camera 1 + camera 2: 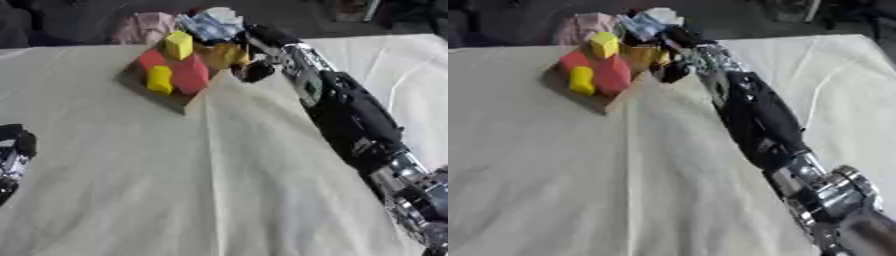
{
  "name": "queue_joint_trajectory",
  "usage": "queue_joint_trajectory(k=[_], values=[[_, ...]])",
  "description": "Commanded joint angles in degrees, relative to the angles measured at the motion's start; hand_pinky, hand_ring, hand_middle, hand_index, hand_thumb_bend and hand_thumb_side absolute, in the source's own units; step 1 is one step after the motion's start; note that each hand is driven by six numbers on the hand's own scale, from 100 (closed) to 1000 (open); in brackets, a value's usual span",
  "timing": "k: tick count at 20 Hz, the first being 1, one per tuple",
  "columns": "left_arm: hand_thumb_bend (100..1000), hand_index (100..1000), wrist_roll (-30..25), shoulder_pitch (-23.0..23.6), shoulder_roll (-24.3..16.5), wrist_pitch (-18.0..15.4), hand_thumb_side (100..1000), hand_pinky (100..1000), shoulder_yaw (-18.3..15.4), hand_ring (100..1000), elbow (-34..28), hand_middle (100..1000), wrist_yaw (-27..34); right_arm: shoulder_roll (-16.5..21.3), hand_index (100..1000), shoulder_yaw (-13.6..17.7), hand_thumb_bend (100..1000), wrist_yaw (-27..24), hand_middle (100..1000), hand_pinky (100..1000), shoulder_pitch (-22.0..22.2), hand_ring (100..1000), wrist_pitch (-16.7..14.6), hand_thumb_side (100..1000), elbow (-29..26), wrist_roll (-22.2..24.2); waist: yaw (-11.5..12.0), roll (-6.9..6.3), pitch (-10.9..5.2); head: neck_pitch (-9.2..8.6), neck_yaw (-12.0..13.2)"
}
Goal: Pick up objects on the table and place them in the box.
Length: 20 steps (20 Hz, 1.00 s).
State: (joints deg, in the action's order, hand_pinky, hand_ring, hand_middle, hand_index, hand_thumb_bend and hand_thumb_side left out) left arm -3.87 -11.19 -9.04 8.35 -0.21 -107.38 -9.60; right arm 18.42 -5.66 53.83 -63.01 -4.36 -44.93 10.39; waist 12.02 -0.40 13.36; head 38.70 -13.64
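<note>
Reaching from five o'clock toward twelve, the right hand (255, 67) sits at the box (153, 90), just beside its right edge; whether its fingers are curled or straight cannot be told. Inside the box lie two red blocks (188, 75), two yellow blocks (178, 45) and an orange piece (226, 55). At nine o'clock the left hand (13, 150) is above the cloth (175, 190), its fingers unclear.

The right arm (759, 117) is a bulky glossy black shell with silver metal joints at 5 o'clock and a grey-silver panel toward its black right hand (258, 70); the left hand (13, 150) is black and silver.
</note>
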Motion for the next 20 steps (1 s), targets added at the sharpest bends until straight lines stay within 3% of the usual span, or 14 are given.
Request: queue_joint_trajectory(k=[1,11,17,20], values=[[393,765,-0.65,-0.88,-0.50,-0.17,535,692,0.41,602,-0.98,681,0.35,0.59,502,2.14,100,0.08,423,635,-2.25,537,3.16,182,2.24,-3.33,1.01,0.05,-0.84,-1.18,-1.07],[392,765,-1.61,-1.59,-0.29,-0.20,535,692,1.30,601,-1.22,679,0.74,-1.68,552,5.05,100,0.97,467,628,-2.17,531,9.21,230,8.78,-14.95,5.90,0.40,0.15,-2.27,-3.87],[386,765,-1.96,-1.67,-0.01,-0.22,540,692,1.71,600,-1.16,679,0.88,-3.88,668,3.27,100,-0.55,545,647,-1.73,575,5.24,380,8.66,-12.10,6.70,0.60,0.26,-2.05,-4.52],[384,765,-2.04,-1.75,0.09,-0.20,542,692,1.80,600,-1.16,679,0.92,-4.99,774,2.65,152,0.81,604,662,-1.57,607,3.91,444,8.26,-9.92,7.08,0.66,0.32,-2.08,-4.84]])
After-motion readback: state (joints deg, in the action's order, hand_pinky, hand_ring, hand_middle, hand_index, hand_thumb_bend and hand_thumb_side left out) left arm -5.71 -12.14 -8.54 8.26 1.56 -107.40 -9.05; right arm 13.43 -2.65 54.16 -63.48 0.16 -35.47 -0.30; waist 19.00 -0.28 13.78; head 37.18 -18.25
